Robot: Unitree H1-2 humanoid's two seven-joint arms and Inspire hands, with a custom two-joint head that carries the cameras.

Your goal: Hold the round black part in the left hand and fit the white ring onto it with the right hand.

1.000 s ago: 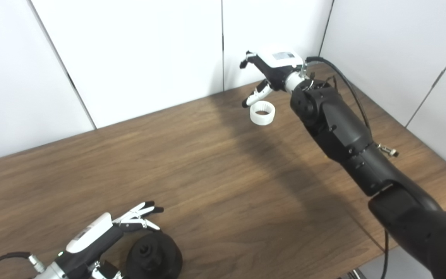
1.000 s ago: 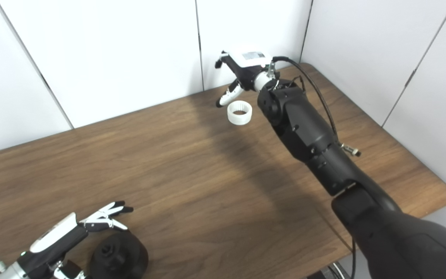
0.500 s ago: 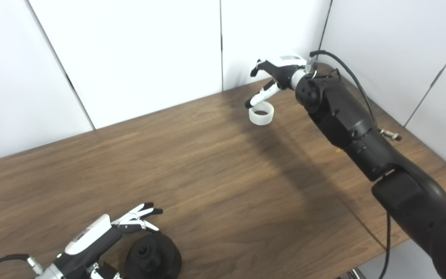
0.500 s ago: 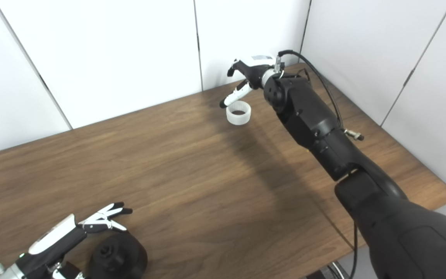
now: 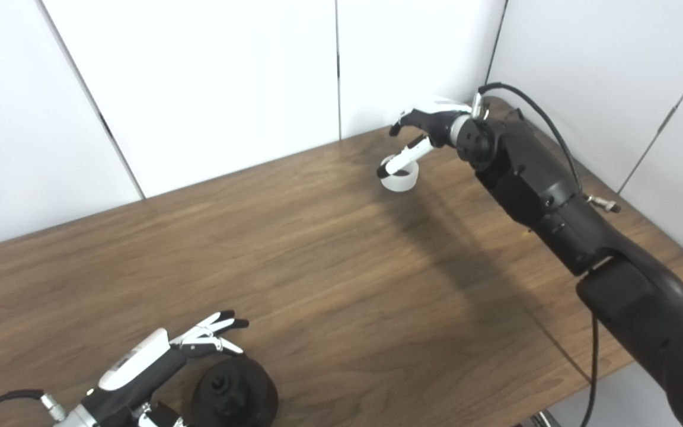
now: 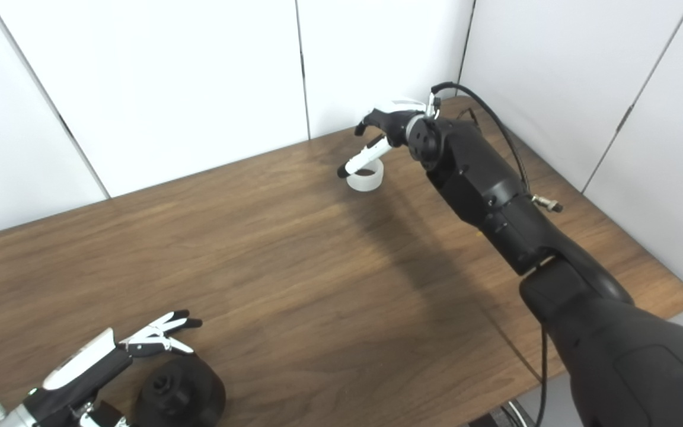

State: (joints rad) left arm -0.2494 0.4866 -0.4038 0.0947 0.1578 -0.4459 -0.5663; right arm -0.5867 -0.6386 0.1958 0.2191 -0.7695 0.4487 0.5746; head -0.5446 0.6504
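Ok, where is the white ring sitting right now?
The white ring stands on the table at its far right, near the back wall, directly under the right hand, far from the round black part.

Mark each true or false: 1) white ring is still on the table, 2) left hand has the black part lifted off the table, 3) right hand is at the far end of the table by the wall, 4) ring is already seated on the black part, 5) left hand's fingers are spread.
1) True. The white ring sits on the table, with the right hand over it, not closed on it.
2) False. The round black part rests on the table beside the left hand.
3) True.
4) False. Ring and black part lie at opposite ends of the table.
5) True. They are extended and hold nothing.
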